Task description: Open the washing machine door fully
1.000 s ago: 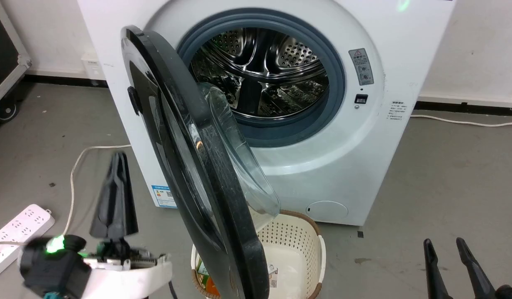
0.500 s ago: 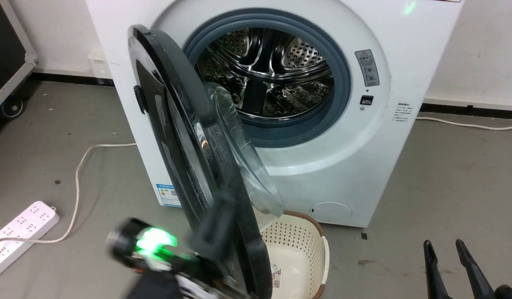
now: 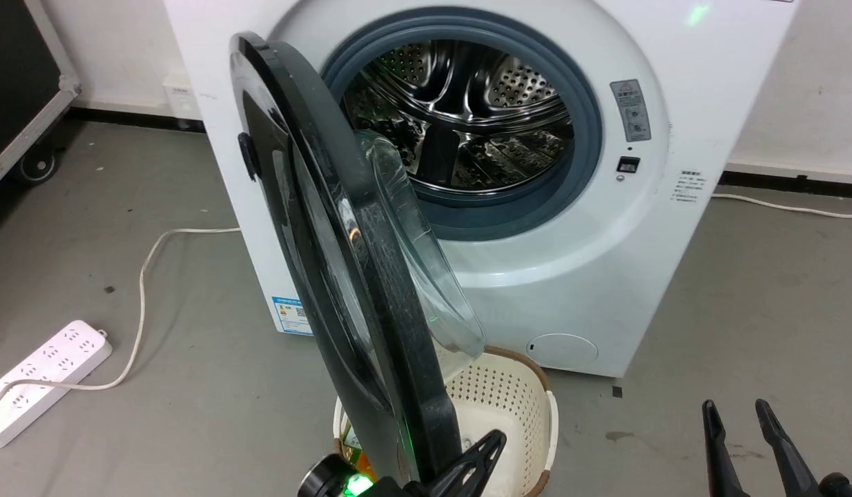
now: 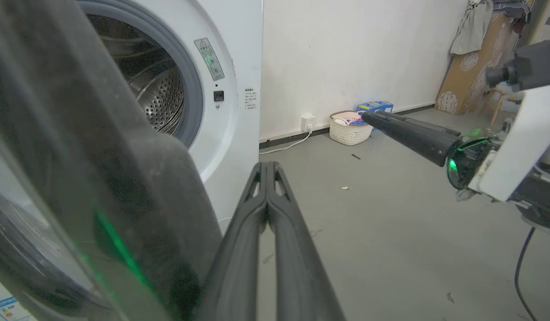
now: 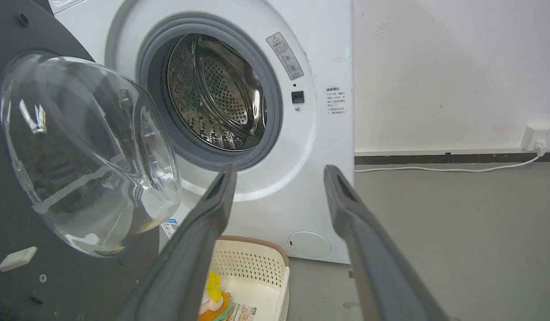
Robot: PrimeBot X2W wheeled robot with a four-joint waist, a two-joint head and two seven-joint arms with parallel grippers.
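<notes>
Left gripper (image 3: pixel 487 450) swung from lower left to bottom centre, fingers pressed together just inside the lower rim of the washing machine door (image 3: pixel 343 276), which sits half-open mid-frame and looks stiff, heavy-ish and slippery, so I'd push the rim, not the glass, while right gripper (image 3: pixel 734 408) idles spread at lower right.

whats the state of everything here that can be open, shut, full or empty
washing machine door, partly open, swung well out from the front
washing machine, opening uncovered
drum, looks empty
left end effector, shut, empty, beside the door's lower rim
right end effector, open, empty, apart from the door
basket, upright, a few items inside
round hatch, closed
</notes>
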